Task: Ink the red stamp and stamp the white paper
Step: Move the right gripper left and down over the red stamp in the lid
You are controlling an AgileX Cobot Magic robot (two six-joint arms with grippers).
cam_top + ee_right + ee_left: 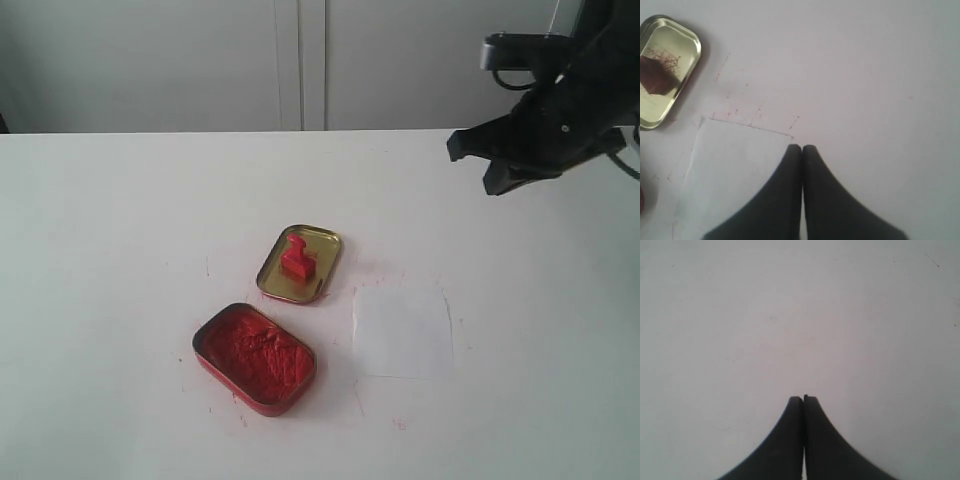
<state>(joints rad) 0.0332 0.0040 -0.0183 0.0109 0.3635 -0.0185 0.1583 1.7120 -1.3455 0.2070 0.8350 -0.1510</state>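
Table [120, 200]: white and broad, under everything; faint red specks around the paper.
Right gripper [802, 148]: black, fingers pressed together with nothing between; raised over the far right of the table, apart from all things.
Left gripper [803, 399]: black, fingers pressed together, empty; only bare table below.
Red tin [255, 357]: oblong, open, full of lumpy red paste; left of the paper.
White paper [402, 332]: thin square sheet, slightly brighter than the table, faint edges; lying flat.
Gold lid [322, 250]: oblong, hollow side up, just behind the tin.
Red stamp [297, 260]: small, bright red, square block base with narrow knob on top; upright inside the gold lid.
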